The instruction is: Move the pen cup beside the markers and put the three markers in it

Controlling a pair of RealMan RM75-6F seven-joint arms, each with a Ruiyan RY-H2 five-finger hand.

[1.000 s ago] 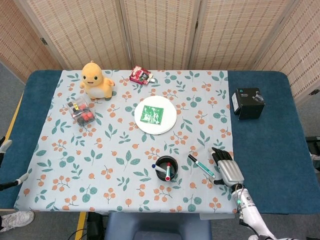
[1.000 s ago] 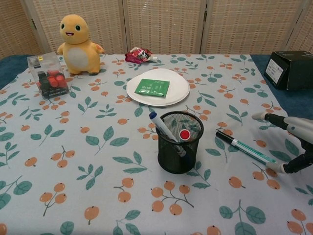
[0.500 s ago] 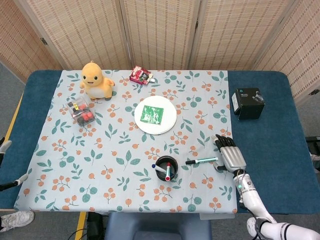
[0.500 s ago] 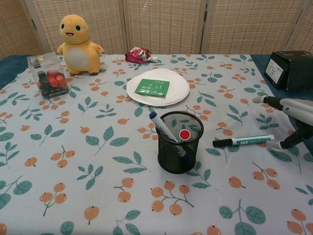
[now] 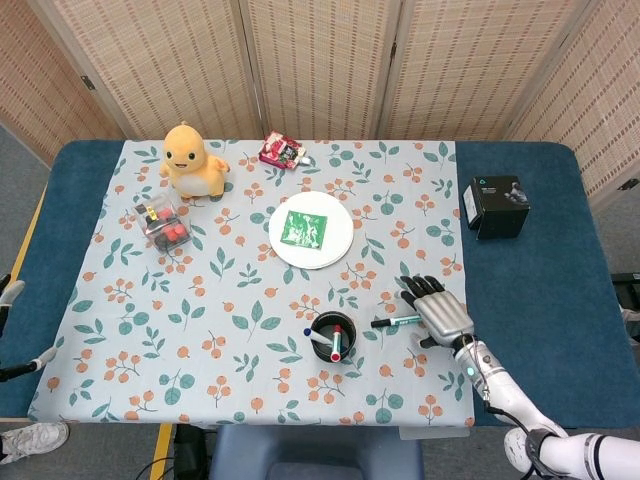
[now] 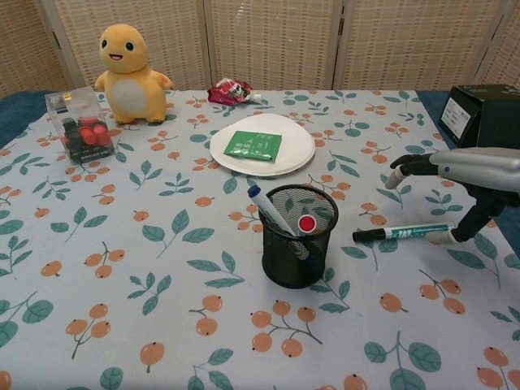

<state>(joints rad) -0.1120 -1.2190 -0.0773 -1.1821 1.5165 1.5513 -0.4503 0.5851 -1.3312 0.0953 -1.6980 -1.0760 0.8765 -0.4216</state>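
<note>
At the far left edge of the head view only slim bits of the left hand [image 5: 8,292] showed, too little to tell how its fingers lay. On the leaf-and-berry cloth covering the tabletop [image 5: 540,270], the clear box [image 6: 75,122] of red and black pieces stood near the left back, with the yellow plush toy [image 6: 128,73] upright just behind and to its right. A red snack packet [image 6: 231,90] lay further right along the back edge of the cloth. The white plate [image 6: 296,154] sat about mid-cloth, a green sachet [image 6: 253,145] lying flat on it.

In front of the plate, apart from it, stood the black mesh pen cup [image 6: 296,240], upright, with two markers inside: the blue-capped marker [image 6: 262,205] leaning toward the left rim and the red-capped marker [image 6: 307,224] beside it, cap down. Just right of the cup (not touching it) the third marker [image 6: 398,233], green-barrelled with a black cap, lay flat on the cloth, cap end pointing at the cup.

The right hand [image 6: 467,175] hung over the marker's far end, fingers [image 6: 410,166] spread and curved downward above the barrel, its thumb reaching down to the cloth at the marker's tail; it gripped nothing, and whether the thumb touched the marker I could not tell. The black box [image 6: 486,114] stood on the blue tabletop at the right back
</note>
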